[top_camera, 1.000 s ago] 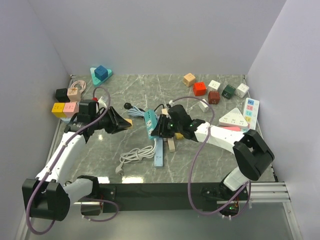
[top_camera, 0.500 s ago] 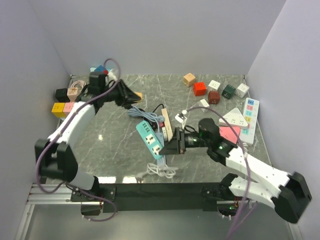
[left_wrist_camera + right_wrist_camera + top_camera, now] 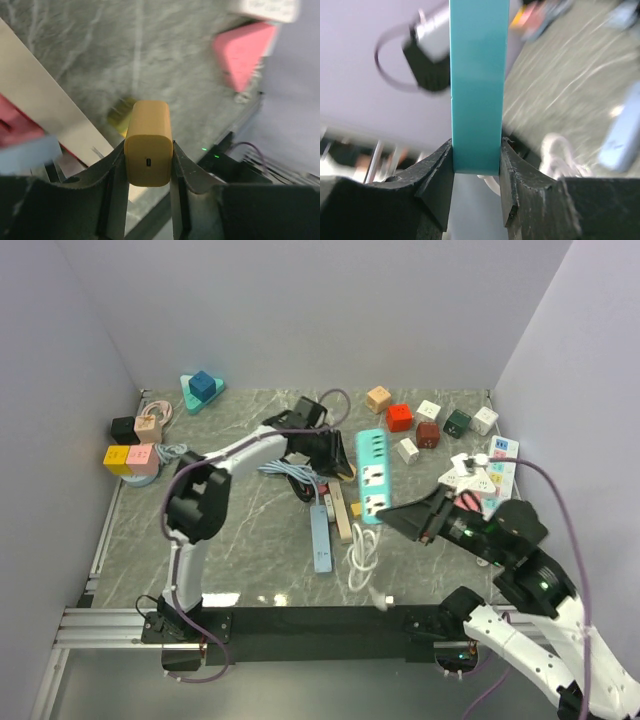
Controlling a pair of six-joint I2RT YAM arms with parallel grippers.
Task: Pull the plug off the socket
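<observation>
Small yellow plug, clamped on both sides by the left gripper, with its fingers closed tight on it. Up in the air over the middle of the table, just beside the teal power strip. By the look of it, not stuck in any socket. No teal around the plug in the left wrist view, just grey table, a beige strip and a yellow block below. Hidden by the arm in the top view, so hard to be fully sure.

Teal power strip up off the table too, squeezed at one end by the right gripper, with its fingers shut on the socket face and the back. White cable hanging in loops under it, most likely its own.

So, most likely: pulling part done. Maybe left to do: move the two apart a bit more, put both down, let go.

Plug: smooth hard plastic, boxy with round corners, a tiny slot in the near face. Strip: long, flat and hard, with straight shiny sides and sockets on top. Gripper fingers: black, with bumpy inner edges. Table: grey stone look with white veins, a little shiny. Near by: a light blue strip lying flat, a pink three-cornered block, a red cube at the back.
</observation>
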